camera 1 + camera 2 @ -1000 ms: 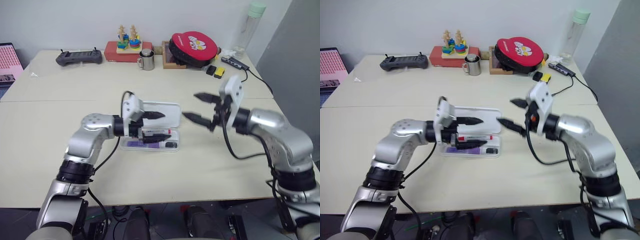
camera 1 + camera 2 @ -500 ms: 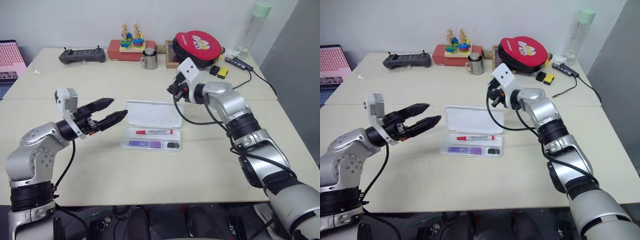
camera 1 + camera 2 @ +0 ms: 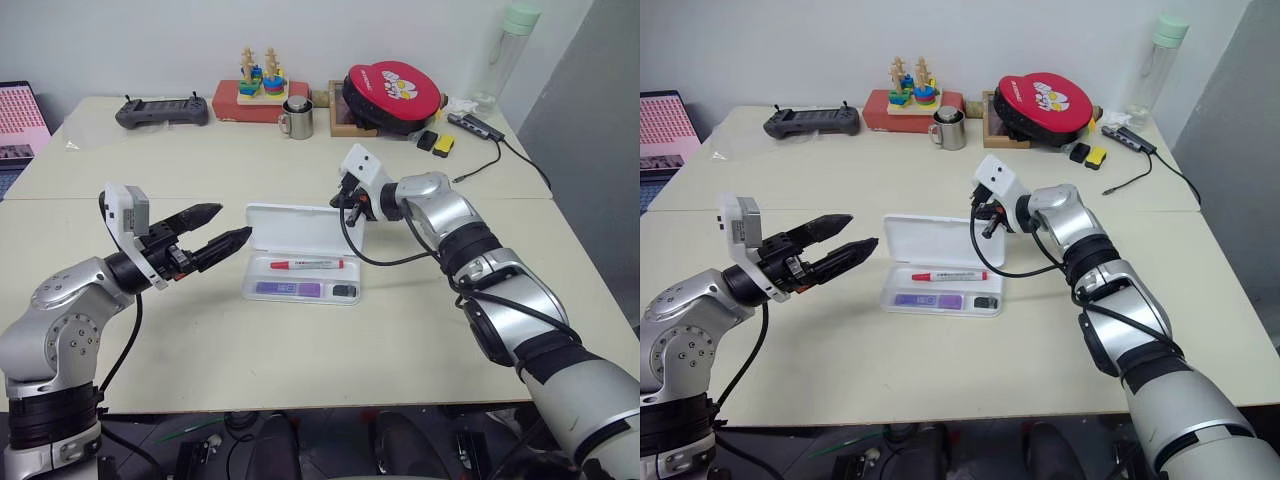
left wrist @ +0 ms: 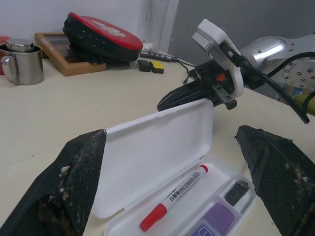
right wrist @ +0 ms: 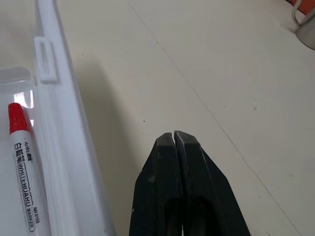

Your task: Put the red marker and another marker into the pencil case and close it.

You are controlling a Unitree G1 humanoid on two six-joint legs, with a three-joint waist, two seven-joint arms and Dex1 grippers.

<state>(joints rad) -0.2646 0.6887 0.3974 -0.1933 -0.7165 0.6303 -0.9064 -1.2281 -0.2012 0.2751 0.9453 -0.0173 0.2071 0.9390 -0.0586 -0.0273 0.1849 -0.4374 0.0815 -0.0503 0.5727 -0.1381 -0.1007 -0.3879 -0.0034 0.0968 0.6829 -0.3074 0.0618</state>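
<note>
The pencil case [image 3: 258, 290] lies open in the middle of the table, with its lid [image 3: 305, 228] tipped back. In its tray lie the red marker [image 3: 307, 265], the purple marker [image 3: 287, 288] and a small black object [image 3: 343, 291]. My right gripper [image 3: 346, 200] is shut with nothing in it, at the far right corner of the lid, just behind its edge; whether it touches I cannot tell. To the left of the case, my left gripper [image 3: 230, 224] hangs open and empty, pointing towards it. The left wrist view looks over the red marker [image 4: 174, 199] to the right gripper [image 4: 165, 104].
Along the table's far edge stand a black controller [image 3: 160, 112], a stacking toy on a red box [image 3: 258, 92], a metal mug [image 3: 295, 118], a red round pouch [image 3: 390, 92], a bottle [image 3: 505, 50] and cables. A pink screen [image 3: 20, 125] is far left.
My left gripper drew back out of the case to the left, still open. My right gripper shut and swung in from the right to the lid's far edge.
</note>
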